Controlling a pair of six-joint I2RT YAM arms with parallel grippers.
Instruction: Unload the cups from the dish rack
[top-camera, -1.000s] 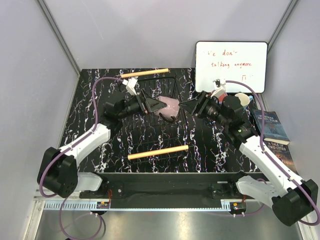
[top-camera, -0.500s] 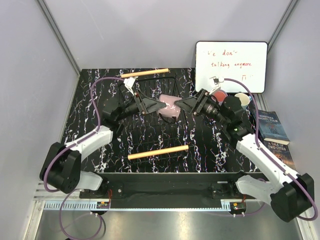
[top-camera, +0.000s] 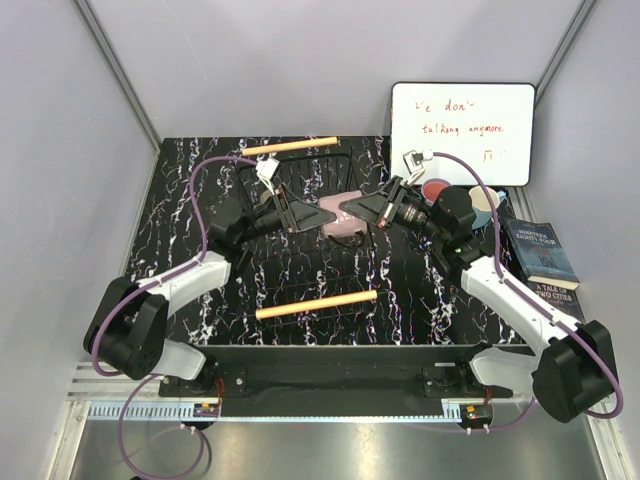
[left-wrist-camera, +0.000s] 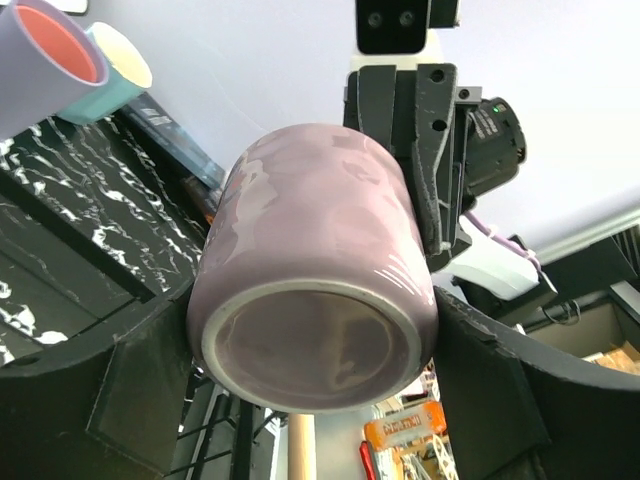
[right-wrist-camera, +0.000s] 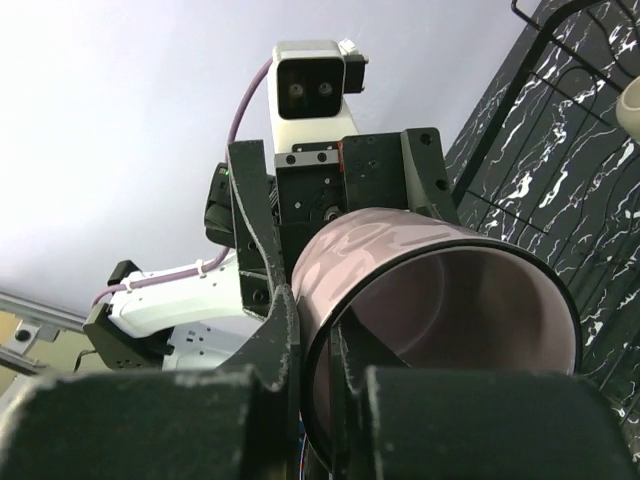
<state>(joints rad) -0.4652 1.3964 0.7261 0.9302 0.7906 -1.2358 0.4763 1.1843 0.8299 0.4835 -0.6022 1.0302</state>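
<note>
- Nearest the arm bases, the light wooden near bar (top-camera: 315, 303) of the dish rack (top-camera: 300, 255) lies on the black marbled table (top-camera: 180, 200).
- Over the rack's far half, the mauve-pink cup (top-camera: 335, 214) lies on its side between the two arms, base towards the left arm and mouth towards the right. From above I cannot tell whether it touches the wires.
- The left gripper (top-camera: 306, 212) clasps the cup's body, with wide-set fingers (left-wrist-camera: 130, 400) pressed to both sides. The cup's base fills its camera and hides the other arm's fingertips.
- The right gripper (top-camera: 352, 207) is pinched onto the cup's rim, one finger (right-wrist-camera: 275, 330) against the outer wall. The left gripper's body blocks the view behind.
- The left arm's purple cable (top-camera: 200, 195) loops above the rack's left side.
- Right of the rack stand a lavender cup showing coral at its mouth (top-camera: 437, 189) and a light blue cup (top-camera: 484, 203), with two books (top-camera: 540, 252) beside them.
- Farther back lie the far bar (top-camera: 290, 146) and the whiteboard (top-camera: 462, 132).
</note>
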